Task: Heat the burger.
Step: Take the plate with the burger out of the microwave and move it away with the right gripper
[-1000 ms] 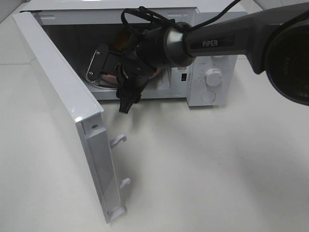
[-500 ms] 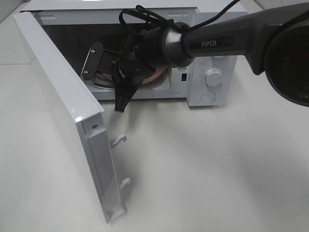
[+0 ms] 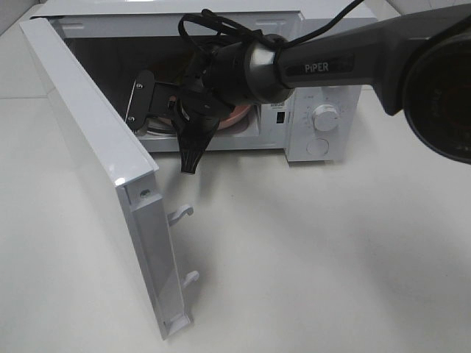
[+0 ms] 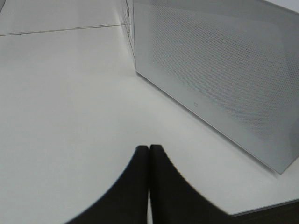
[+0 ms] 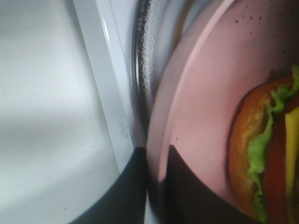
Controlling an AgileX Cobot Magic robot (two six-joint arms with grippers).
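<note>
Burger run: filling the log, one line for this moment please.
stage: plate in microwave | right gripper: shut on pink plate rim | burger: on plate | left gripper: shut, idle

Open microwave door walls the left, tabletop in front free

Microwave at back of table, door swung open to left. Right gripper at cavity mouth, jaws either side of plate rim. Burger on plate, plate on turntable inside cavity. Left gripper over table, beside door's outer face.
</note>
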